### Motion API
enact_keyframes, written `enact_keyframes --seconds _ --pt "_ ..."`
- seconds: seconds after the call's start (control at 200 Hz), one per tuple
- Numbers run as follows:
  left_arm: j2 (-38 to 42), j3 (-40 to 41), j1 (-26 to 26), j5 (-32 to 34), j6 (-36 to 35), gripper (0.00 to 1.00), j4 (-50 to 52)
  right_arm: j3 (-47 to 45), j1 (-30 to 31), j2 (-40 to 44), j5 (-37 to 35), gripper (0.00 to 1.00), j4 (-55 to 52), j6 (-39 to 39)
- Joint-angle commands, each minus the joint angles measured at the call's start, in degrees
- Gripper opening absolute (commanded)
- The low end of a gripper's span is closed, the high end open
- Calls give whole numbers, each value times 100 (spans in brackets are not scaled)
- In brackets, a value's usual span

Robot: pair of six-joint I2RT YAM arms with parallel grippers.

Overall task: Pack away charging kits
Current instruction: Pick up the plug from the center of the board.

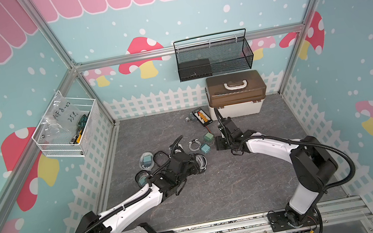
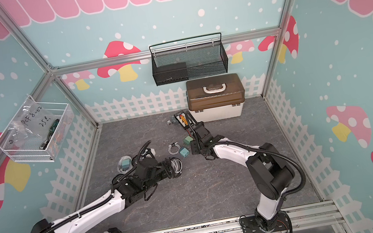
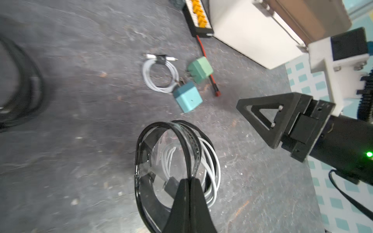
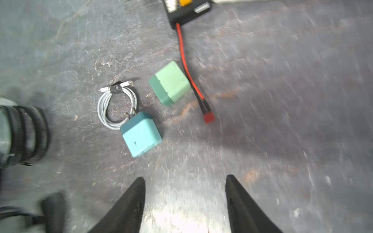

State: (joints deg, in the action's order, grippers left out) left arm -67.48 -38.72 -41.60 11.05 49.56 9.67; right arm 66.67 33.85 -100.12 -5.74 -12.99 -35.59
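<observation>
Left wrist: your left jaws pinch one bagged cable (image 3: 173, 153); right jaws gape empty; blue adapter (image 3: 187, 96), green adapter (image 3: 199, 69) near the white box (image 3: 252, 30) wait.

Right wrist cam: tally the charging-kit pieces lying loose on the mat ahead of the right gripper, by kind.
Cube plug adapters: 2 (green cube adapter, blue cube adapter)
Cable coils: 1 (white cable coil, tied with a black strap)
Total: 3
</observation>
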Motion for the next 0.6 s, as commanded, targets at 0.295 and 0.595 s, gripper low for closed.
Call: enact_keyframes --seconds 0.295,0.595 --pt "869 536 1276 -947 -684 0 703 1989 469 -2082 107 64 -472 1020" --pt "767 521 1436 -1339 -806 0 609 1942 544 -2233 -198 41 -664 975"
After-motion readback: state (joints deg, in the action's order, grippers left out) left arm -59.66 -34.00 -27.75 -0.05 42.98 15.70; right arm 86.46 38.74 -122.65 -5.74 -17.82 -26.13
